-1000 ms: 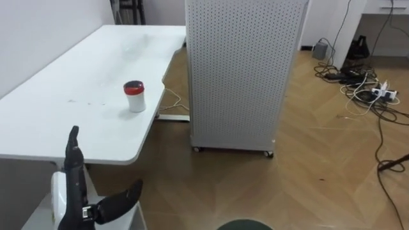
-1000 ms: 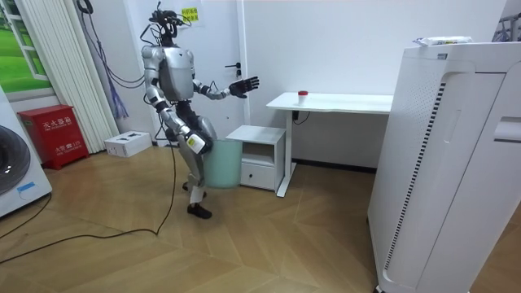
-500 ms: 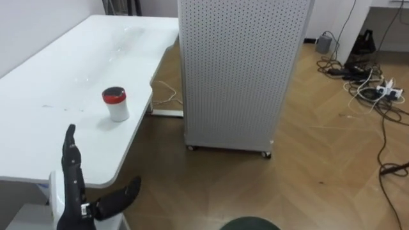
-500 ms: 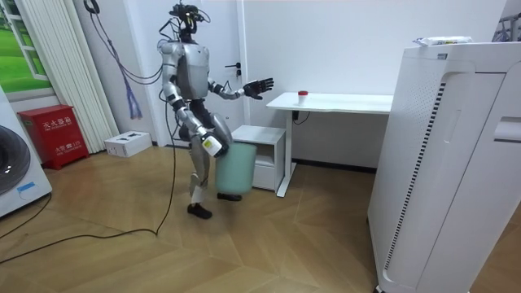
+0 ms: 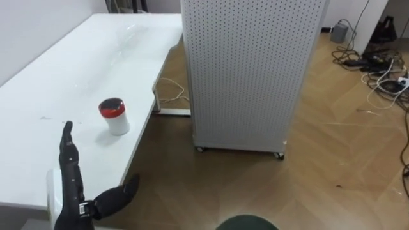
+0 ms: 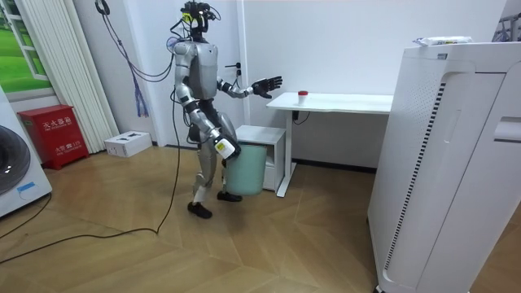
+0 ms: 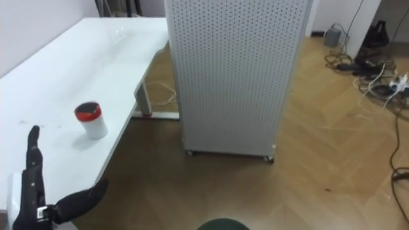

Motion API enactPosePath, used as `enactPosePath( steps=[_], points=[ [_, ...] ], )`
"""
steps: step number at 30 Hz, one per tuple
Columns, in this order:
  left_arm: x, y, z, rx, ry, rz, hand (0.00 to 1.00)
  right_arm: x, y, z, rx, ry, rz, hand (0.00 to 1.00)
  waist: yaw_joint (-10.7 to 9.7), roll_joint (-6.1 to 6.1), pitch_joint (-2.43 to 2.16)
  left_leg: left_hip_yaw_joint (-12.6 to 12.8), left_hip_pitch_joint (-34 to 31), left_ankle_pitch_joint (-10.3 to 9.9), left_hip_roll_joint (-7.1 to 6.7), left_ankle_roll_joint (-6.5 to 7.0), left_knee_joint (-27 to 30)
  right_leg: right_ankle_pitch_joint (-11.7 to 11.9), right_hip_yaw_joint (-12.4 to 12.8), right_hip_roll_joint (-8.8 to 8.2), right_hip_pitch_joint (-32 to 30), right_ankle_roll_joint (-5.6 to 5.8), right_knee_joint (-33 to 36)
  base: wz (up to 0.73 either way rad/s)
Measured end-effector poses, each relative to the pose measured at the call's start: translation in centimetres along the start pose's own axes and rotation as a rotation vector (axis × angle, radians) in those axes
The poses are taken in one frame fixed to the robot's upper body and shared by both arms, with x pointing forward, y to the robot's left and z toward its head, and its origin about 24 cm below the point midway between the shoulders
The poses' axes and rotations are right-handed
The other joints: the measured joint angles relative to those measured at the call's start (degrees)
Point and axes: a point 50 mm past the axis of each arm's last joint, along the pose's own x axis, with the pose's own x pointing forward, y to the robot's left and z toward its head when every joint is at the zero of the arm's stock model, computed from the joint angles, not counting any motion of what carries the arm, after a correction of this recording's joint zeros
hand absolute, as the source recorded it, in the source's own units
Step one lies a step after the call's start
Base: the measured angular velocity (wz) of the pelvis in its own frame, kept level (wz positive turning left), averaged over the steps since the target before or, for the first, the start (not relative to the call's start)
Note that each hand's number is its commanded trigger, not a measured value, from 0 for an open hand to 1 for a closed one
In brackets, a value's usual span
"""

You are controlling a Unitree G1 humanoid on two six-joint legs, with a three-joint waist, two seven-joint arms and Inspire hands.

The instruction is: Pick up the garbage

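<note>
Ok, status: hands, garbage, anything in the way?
Left hand open, raised near table edge. Right hand low by green bin. Red-lidded cup upright on table, untouched. Nothing between.

The place looked like a robotics test room, furnished partly as a home and partly as an office. A plain white desk (image 6: 334, 102) stood against a bare white wall, with a low white drawer unit (image 6: 262, 145) under its near end. A front-loading washing machine (image 6: 20, 183), a red box (image 6: 57, 134) and long pale curtains (image 6: 61, 65) lined the room view's left. A tall white perforated cabinet (image 5: 249, 70) on castors stood on herringbone wood flooring (image 5: 332, 166), where loose cables (image 5: 374, 64) lay tangled.
</note>
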Motion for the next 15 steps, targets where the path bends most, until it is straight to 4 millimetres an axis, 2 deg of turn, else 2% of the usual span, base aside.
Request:
enactPosePath(
  steps=[1,2,3,4,5,6,7,9,11,15],
  points=[
    [0.0,-0.1,0.0,-0.004,0.003,0.015,0.00,0.1,0.1,0.3,0.001,-0.008,-0.007,1.00,0.3,0.88,0.42,-3.8,0.5,0.0,-0.11,-0.04,0.0,-1.6,1.6,-0.39,-3.8,1.84,3.8,-0.50],
    [0.0,0.1,-0.1,-0.012,0.014,0.050,0.00,0.5,0.2,1.2,-0.009,-0.037,-0.006,1.00,1.5,1.38,0.71,-7.2,0.5,-0.2,-0.06,-0.49,0.3,-2.5,3.9,-0.51,-8.6,1.56,2.2,-0.64],
    [0.1,0.4,-0.2,-0.008,0.017,0.069,0.00,0.7,0.4,1.7,-0.015,-0.055,-0.004,1.00,1.2,1.57,0.77,-8.0,0.1,-0.5,-0.10,-0.97,0.6,-1.7,4.9,-0.80,-10.3,1.77,-0.3,-0.25],
    [0.2,0.4,-0.3,0.000,0.018,0.067,0.00,0.5,0.7,1.8,-0.020,-0.072,-0.004,1.00,-0.7,2.11,0.91,-9.2,-0.1,-1.3,-0.50,-2.21,1.0,3.5,3.8,-1.96,-10.9,-0.15,-1.5,0.57],
    [0.1,0.2,-0.4,0.001,0.020,0.054,0.00,0.2,0.8,1.2,-0.013,-0.059,-0.012,1.00,-2.2,2.15,0.60,-8.4,0.6,-1.3,-0.58,-2.41,0.4,3.2,2.3,-2.02,-9.6,-0.29,-2.0,0.77],
    [0.1,0.1,-0.3,0.000,0.017,0.052,0.00,0.2,0.8,1.1,-0.013,-0.054,-0.011,1.00,-2.3,2.09,0.60,-7.8,1.1,-1.3,-0.53,-2.45,0.0,3.1,2.0,-1.97,-9.2,-0.43,-2.3,0.43],
    [0.1,0.1,-0.4,0.001,0.018,0.049,0.00,0.2,0.8,1.1,-0.011,-0.055,-0.009,1.00,-1.8,1.88,0.53,-6.5,1.5,-1.1,-0.09,-2.67,-0.9,3.0,2.0,-1.76,-9.1,-0.64,-2.6,0.08],
    [-0.4,0.1,-0.7,0.010,0.033,0.039,0.00,0.2,0.7,1.2,-0.013,-0.058,-0.007,1.00,-1.3,1.49,0.36,-6.4,2.2,-0.6,-0.05,-2.74,-2.0,3.1,1.8,-1.58,-8.4,-0.64,-3.5,0.11],
    [-0.8,0.2,-0.9,0.019,0.044,0.032,0.00,0.1,0.5,1.2,-0.018,-0.057,0.003,1.00,-0.3,0.32,-0.37,-6.4,2.4,-0.1,-0.07,-2.75,-3.0,3.2,1.7,-1.20,-7.9,-0.36,-4.6,0.15],
    [-1.0,0.5,-1.1,0.030,0.049,0.029,0.00,0.1,0.6,1.1,-0.022,-0.055,0.022,1.00,0.0,-0.63,-0.74,-6.6,3.5,0.2,0.04,-2.56,-4.0,4.3,0.3,-0.62,-5.1,0.06,-8.3,0.20]
  ],
)
